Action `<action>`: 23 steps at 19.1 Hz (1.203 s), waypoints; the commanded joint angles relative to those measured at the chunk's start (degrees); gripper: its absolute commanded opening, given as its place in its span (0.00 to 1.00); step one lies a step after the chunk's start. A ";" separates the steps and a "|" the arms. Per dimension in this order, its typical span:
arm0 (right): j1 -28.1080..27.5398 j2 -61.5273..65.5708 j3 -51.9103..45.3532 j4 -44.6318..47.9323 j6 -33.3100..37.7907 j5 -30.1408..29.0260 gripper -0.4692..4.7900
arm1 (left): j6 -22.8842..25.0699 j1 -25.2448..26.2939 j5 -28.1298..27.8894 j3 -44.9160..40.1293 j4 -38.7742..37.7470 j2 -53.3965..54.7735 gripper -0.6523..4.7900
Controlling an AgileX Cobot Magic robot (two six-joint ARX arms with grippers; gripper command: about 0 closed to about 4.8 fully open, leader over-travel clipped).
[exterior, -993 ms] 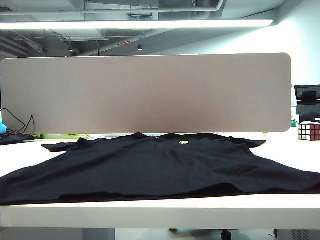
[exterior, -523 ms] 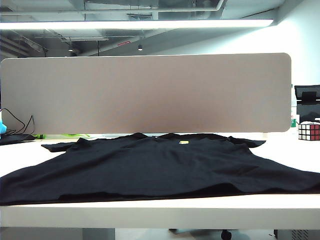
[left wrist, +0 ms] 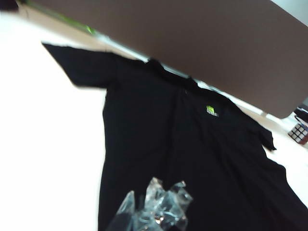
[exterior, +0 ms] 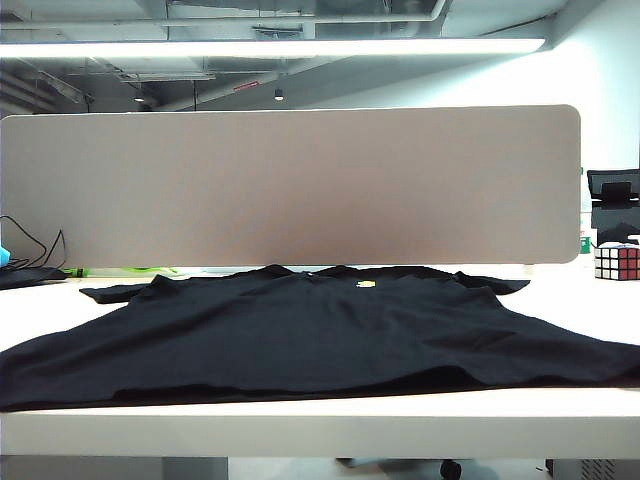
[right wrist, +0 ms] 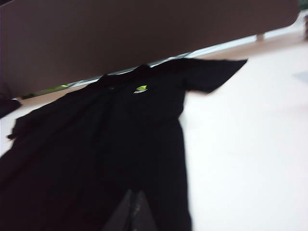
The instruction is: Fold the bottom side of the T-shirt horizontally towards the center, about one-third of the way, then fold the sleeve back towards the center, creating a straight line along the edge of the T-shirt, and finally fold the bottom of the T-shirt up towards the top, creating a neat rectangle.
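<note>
Both claws, left [left wrist: 153, 211] and right [right wrist: 132, 211], blurred, seemingly closed above T-shirt [exterior: 320, 330].

I count one T-shirt [exterior: 320, 335] on one table [exterior: 320, 425], with one yellow chest logo [exterior: 366, 285] and two sleeves showing. One partition board [exterior: 290, 185] stands behind. One Rubik's cube [exterior: 616, 261] sits at the far right. Two grippers: left gripper [left wrist: 154, 211] and right gripper [right wrist: 132, 211], each closed, one per wrist view.
</note>
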 commanded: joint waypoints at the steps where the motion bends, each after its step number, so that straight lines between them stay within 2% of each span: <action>1: -0.04 0.28 1.16 -2.32 2.97 -0.74 0.07 | -3.04 0.07 0.46 1.77 -4.92 0.79 0.11; 4: -0.02 1.64 3.15 -5.31 3.13 -0.87 0.07 | -3.41 0.07 1.62 3.32 -7.39 3.04 0.11; 6: -0.02 4.66 5.40 -6.14 3.08 -2.75 0.07 | -6.03 0.07 4.39 5.09 -8.09 7.23 0.11; 7: -0.02 7.41 7.15 -6.54 3.02 -3.50 0.07 | -8.15 0.09 8.20 6.91 -8.26 11.32 0.11; 9: -0.04 11.28 9.92 -8.15 2.97 -3.48 0.07 | -7.80 0.09 11.72 9.38 -8.39 16.04 0.11; 13: -0.07 20.46 17.40 -14.34 2.29 -3.52 0.07 | -3.48 0.20 14.80 15.12 -9.90 25.53 0.11; 17: -0.11 34.51 29.22 -23.47 -5.31 -4.70 0.07 | 2.86 1.01 15.21 22.56 -13.97 36.48 0.11; 18: -0.24 39.45 33.27 -27.06 -6.49 -4.74 0.07 | 5.20 1.88 17.14 25.11 -15.12 40.68 0.11; 23: -2.23 52.06 41.09 -33.55 -9.38 -10.36 0.07 | 7.96 6.95 25.70 28.63 -15.52 49.46 0.11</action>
